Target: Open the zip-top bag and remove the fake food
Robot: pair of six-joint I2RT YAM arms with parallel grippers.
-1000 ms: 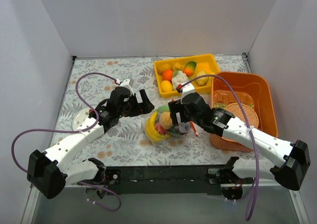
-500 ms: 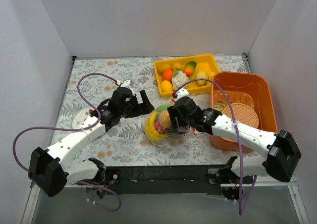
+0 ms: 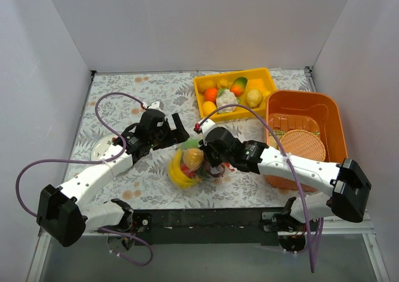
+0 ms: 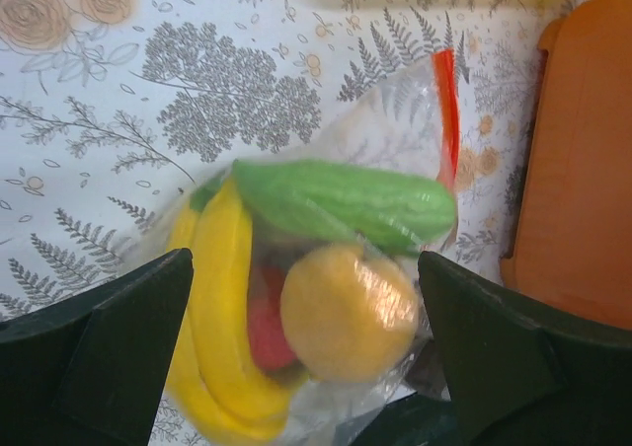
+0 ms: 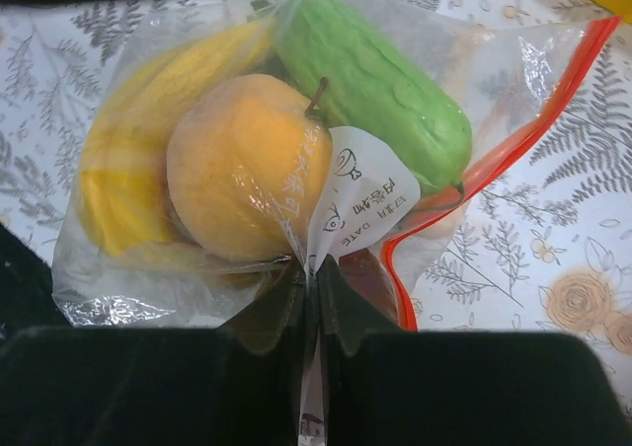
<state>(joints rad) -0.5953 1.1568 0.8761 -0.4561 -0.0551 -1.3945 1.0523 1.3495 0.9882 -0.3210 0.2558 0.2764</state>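
Note:
The zip-top bag (image 3: pixel 187 165) lies on the patterned table, clear and crinkly, with its red-orange zip strip (image 5: pixel 553 101) along one side. The fake food shows through the plastic: a yellow banana bunch (image 4: pixel 212 298), a round orange fruit (image 5: pixel 237 170), a green cucumber-like piece (image 5: pixel 375 91) and something dark red. My right gripper (image 3: pixel 209 157) is shut on a pinched fold of the bag's plastic next to a white date label (image 5: pixel 314 268). My left gripper (image 3: pixel 177 131) hangs open just beyond the bag, its fingers (image 4: pixel 128 347) wide on either side of the food.
A yellow tray (image 3: pixel 269 82) with several other toy fruits stands at the back. An orange tub (image 3: pixel 333 116) holding a woven basket (image 3: pixel 305 146) sits on the right, close to my right arm. A small white disc (image 3: pixel 100 151) lies on the left.
My right gripper moved left onto the bag and closed on its plastic. The bag shifted left and a little nearer. The left gripper stayed open and barely moved.

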